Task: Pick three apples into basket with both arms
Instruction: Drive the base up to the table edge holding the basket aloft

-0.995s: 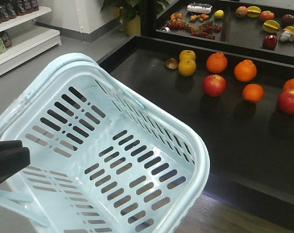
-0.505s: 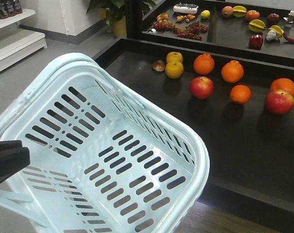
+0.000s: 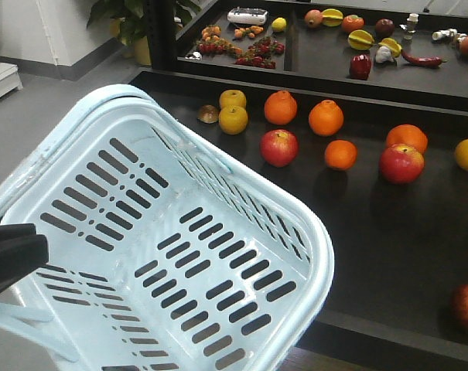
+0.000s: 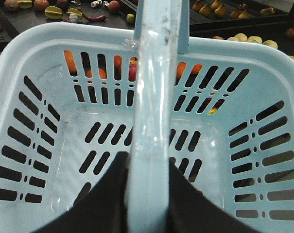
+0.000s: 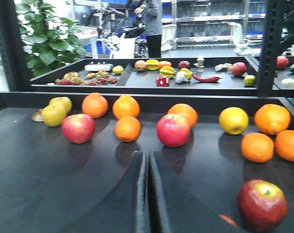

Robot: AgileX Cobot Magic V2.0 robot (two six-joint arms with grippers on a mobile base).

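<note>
- Three apples (image 5: 173, 129) lie on the desk (image 5: 40, 184), out in front of my right gripper (image 5: 147, 162), not touching it.
- That gripper is pressed together.
- The nearest apple (image 5: 262, 204) sits off to its right.
- My left gripper (image 4: 147, 194) pinches the basket (image 4: 40, 36) by its handle (image 4: 156, 73).

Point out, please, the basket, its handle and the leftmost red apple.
basket (image 3: 320, 263): front view, on the rim at its right corner.
handle (image 4: 156, 97): left wrist view, middle of the bar.
leftmost red apple (image 3: 279, 148): front view, centre of its skin.
</note>
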